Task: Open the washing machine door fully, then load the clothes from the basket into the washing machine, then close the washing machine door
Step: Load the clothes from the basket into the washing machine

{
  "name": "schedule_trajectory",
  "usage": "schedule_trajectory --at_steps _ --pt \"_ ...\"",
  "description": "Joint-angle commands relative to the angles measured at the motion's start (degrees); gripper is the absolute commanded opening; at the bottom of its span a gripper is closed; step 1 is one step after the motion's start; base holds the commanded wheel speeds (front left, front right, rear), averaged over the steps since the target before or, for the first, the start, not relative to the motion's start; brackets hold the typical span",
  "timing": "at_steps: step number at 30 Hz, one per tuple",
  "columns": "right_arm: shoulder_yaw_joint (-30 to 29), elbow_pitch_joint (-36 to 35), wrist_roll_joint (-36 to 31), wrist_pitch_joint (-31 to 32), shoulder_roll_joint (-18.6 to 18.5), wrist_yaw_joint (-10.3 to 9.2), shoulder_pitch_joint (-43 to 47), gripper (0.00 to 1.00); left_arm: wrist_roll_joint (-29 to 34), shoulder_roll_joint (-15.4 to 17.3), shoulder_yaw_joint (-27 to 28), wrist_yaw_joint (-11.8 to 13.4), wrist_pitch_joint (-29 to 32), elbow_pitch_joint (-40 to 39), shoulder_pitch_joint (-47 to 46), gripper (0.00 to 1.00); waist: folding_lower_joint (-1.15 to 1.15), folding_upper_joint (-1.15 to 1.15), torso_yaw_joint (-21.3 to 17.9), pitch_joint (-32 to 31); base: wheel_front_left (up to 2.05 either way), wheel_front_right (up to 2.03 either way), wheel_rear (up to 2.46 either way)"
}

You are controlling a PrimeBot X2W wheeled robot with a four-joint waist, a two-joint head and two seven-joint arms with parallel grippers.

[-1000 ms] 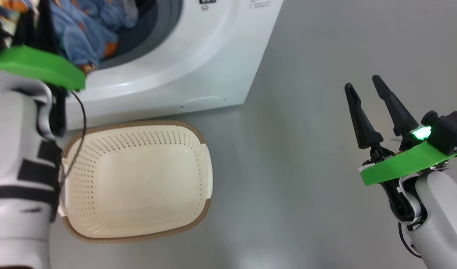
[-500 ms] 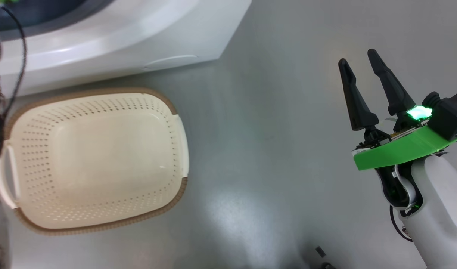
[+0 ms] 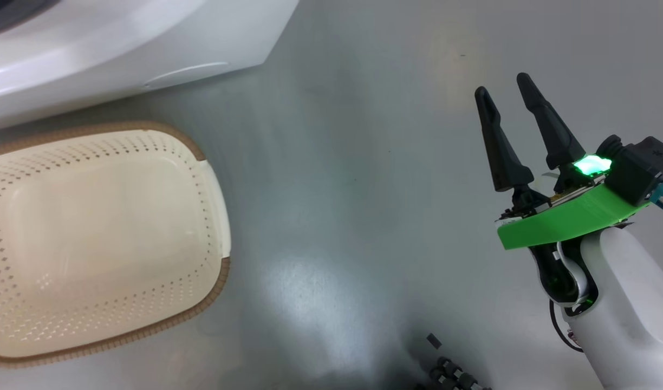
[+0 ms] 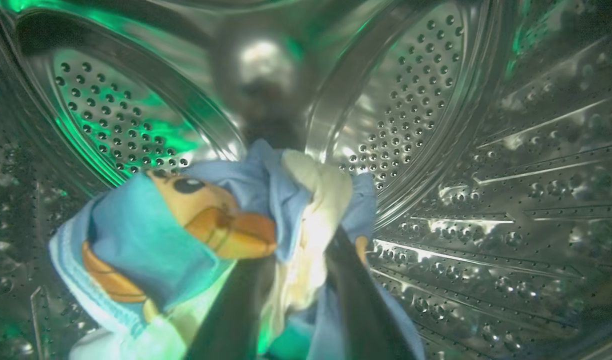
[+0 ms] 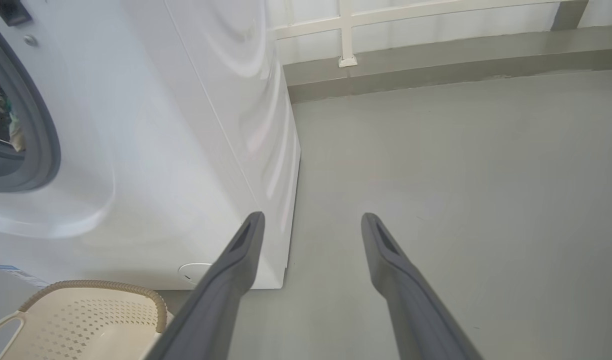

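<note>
Clothes [image 4: 151, 235] sit bunched in the shiny drum [image 4: 416, 100], wrapped round the left pincer [image 4: 301, 250]; its tips are buried in cloth, so I cannot tell if it pinches or not. Well to the left of the right pincer [image 3: 502, 85] lies the basket [image 3: 221, 216], cut off at the edge, long side running sideways, close to the washing machine [image 3: 120, 59]. The right pincer is open wide over the floor [image 3: 364, 189].

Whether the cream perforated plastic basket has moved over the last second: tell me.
No. The head camera swung; the cream perforated basket still lies at the base of the white box-shaped washing machine.
</note>
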Motion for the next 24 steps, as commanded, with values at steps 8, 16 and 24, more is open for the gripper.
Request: schedule_trajectory --at_steps 8,16,24 --pt "1.0 -0.4 -0.3 -0.4 0.2 0.26 0.1 1.00 0.1 1.5 -1.2 -0.3 6.8 6.4 -3.0 1.00 -0.01 0.00 -0.2 -1.7 0.00 0.00 0.00" --pt "1.2 0.2 -0.3 -0.4 -0.3 0.26 0.0 1.00 -1.2 -0.6 -1.5 -1.0 6.6 8.9 2.0 1.00 -0.01 0.00 1.4 -4.5 0.00 0.00 0.00" --pt "2.4 0.9 0.0 -0.4 -0.9 0.26 -0.2 1.00 -1.3 -3.5 -2.4 -1.5 0.5 8.2 8.4 1.00 -0.01 0.00 3.4 -8.8 0.00 0.00 0.00"
